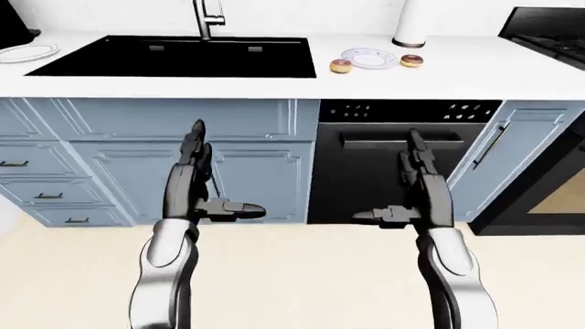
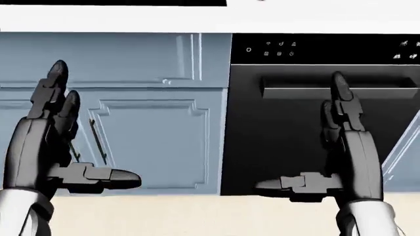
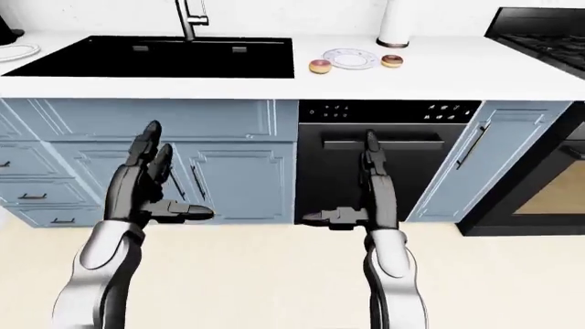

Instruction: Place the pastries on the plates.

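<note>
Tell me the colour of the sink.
Black; the sink shows best in the left-eye view.

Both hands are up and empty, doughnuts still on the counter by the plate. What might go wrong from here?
1. Both doughnuts, left doughnut and right doughnut, lie on the counter beside the plate, which sits toward the wall; a stretched reach may nudge one away.
2. The left hand and right hand hang below the counter edge and could strike it while rising.
3. A second plate lies beyond the sink.
</note>
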You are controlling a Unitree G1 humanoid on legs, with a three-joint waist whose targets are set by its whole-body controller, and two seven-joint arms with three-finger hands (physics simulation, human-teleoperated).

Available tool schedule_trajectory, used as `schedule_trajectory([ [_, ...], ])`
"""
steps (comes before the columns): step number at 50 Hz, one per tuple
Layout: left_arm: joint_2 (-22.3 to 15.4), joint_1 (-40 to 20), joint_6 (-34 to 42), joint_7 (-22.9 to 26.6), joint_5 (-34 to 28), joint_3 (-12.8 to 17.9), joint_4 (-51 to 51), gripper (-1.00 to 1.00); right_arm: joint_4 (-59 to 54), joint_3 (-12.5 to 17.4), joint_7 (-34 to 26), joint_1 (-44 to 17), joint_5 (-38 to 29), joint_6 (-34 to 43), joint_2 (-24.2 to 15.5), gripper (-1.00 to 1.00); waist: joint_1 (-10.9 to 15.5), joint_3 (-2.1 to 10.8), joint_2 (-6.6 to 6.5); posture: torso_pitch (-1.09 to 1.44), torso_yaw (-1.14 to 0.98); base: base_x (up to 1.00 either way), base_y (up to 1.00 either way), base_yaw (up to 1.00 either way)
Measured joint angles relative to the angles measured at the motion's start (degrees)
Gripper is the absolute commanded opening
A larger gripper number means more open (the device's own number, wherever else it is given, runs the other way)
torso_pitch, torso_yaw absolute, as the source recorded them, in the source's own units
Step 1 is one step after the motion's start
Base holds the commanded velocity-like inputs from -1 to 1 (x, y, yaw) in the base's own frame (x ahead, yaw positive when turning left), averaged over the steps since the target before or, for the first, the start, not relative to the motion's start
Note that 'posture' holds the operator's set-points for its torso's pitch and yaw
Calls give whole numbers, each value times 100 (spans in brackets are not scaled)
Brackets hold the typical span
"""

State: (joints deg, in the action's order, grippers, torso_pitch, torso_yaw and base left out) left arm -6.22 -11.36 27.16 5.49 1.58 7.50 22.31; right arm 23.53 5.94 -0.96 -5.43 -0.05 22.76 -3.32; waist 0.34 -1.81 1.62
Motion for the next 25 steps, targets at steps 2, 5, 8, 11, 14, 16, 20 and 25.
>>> schedule_trajectory([
  [2, -77, -160, 72, -21, 9, 100, 97, 100, 164, -8, -29, -99, 17, 90, -20, 100, 7, -41, -158, 0, 0, 0, -80, 0],
  [5, -162, -410, 195, -63, 27, 169, 172, 100, 263, -11, -77, -231, 19, 261, -72, 100, 8, -79, -299, 0, 0, 0, -80, 0],
  [8, -292, -650, 305, -81, 53, 230, 101, 100, 361, -9, -133, -433, 38, 509, -96, 100, 117, -96, -400, 0, 0, 0, -81, 0],
  [11, -412, -866, 573, -101, 92, 313, -146, 100, 338, 29, -181, -625, 96, 858, -185, 100, 132, 32, -469, 0, 0, 0, -80, 0],
  [14, -585, -1307, 681, -144, 153, 390, -245, 100, 473, 111, -161, -977, 98, 1025, -281, 100, 158, 46, -323, 0, 0, 0, -80, 0],
  [16, -684, -1557, 649, -187, 204, 427, -243, 100, 542, 100, -150, -1145, 99, 1020, -319, 100, 166, 14, -98, 0, 0, 1, -77, 0],
  [20, -749, -1846, 594, -204, 349, 269, -469, 100, 379, 199, -160, -1230, 80, 1127, -421, 100, 13, -35, 157, 0, 0, 15, -54, 0],
  [25, -999, -2088, 716, -260, 472, 462, -694, 100, 416, 183, -147, -1377, 76, 1203, -443, 100, 74, -90, 92, 0, 0, 26, -2, 0],
])
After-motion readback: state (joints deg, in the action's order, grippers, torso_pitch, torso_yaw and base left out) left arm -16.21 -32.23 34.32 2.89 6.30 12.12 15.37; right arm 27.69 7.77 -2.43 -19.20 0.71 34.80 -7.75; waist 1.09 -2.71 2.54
